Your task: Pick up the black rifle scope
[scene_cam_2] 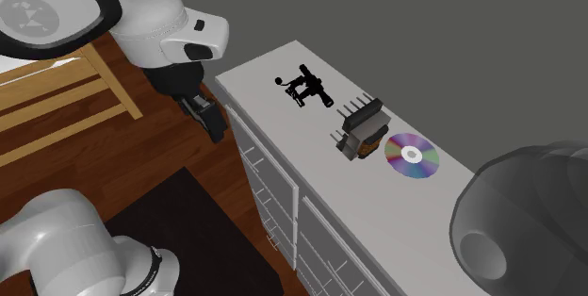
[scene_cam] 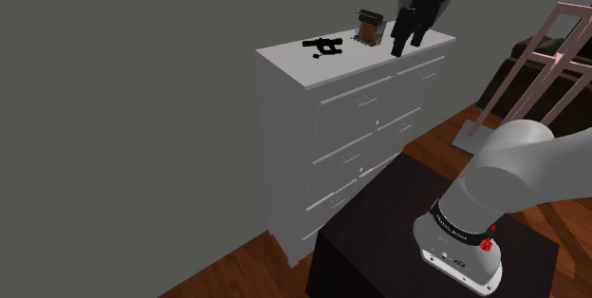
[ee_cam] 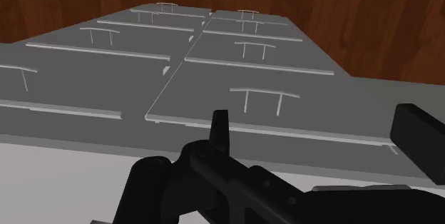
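Shoulder view: black rifle scope [scene_cam: 323,46] lies on top of the white dresser [scene_cam: 285,66], a plain black silhouette with no detail to read. A small brown-and-dark boxy part [scene_cam: 370,27] sits between the scope and the end effector [scene_cam: 406,46] as seen here. The end effector hangs over the dresser's end at the shoulder view's right, and its upper part is cut off by the frame edge. It holds nothing. Can't tell how far open it is, since it's all black against dark.

Second exterior view: the end effector sits off the dresser's other end, over the wooden floor [scene_cam_2: 170,167]. The scope is the closest item to it, the boxy part is further on, and a shiny disc [scene_cam_2: 412,156] is the furthest. The two views disagree on depth, so the true gap is hard to judge. The scope is clearly apart from the end effector and not touched.

Wrist view: drawer fronts [ee_cam: 242,51] with thin handles. A black jagged shape [ee_cam: 214,180] is cut off at the frame edge, likely part of the end effector, not sure. A black block [ee_cam: 421,144] beside it is also cut off and unidentifiable.

White arm [scene_cam: 517,177] rises from the dark stand [scene_cam: 370,225].
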